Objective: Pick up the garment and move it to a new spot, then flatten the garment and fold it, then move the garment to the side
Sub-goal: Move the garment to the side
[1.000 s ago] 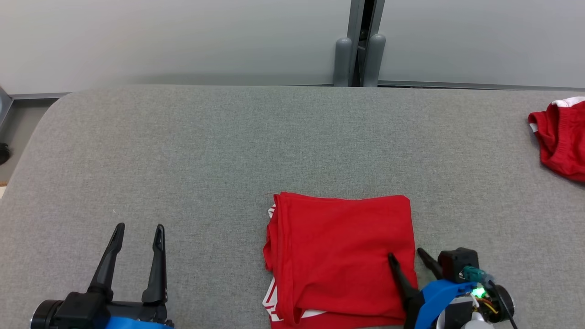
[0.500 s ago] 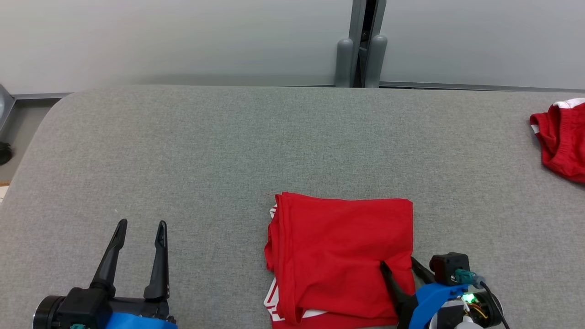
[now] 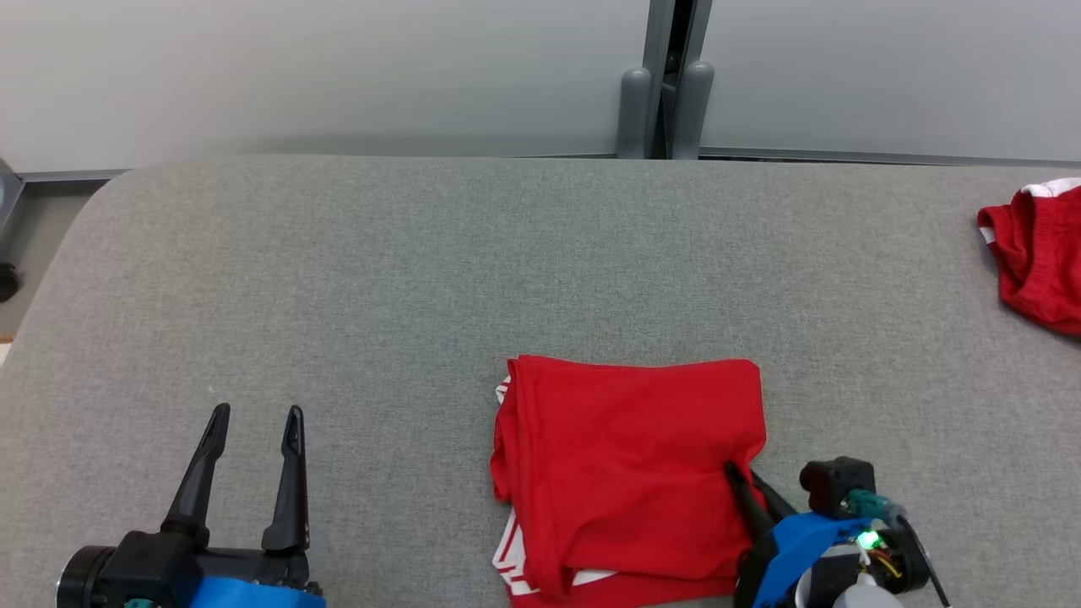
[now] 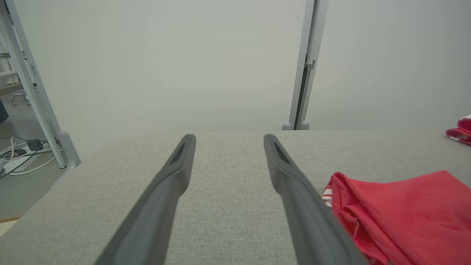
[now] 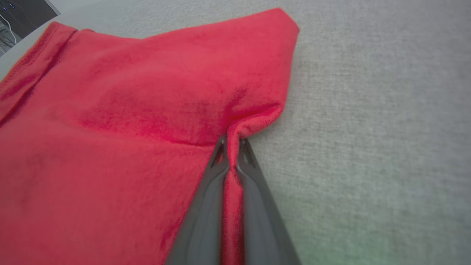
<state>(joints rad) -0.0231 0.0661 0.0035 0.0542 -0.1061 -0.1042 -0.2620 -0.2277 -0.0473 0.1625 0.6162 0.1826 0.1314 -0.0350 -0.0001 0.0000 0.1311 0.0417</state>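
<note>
1. Lower centre of the head view, a folded red cloth garment point(image 3: 629, 456) lies on the grey fabric-covered table point(image 3: 380, 279); white stripes point(image 3: 507, 549) at its left edge are too hidden to read.
2. The right gripper point(image 3: 743, 473) is clamped on a raised ridge at the garment's lower right edge.
3. Lower left, well apart, the left gripper point(image 3: 258, 411) is spread and empty.

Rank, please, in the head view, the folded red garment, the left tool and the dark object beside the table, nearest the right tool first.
1. Folded red garment: in the right tool.
2. Left tool: lower left.
3. Dark object: beyond the table's left edge.
</note>
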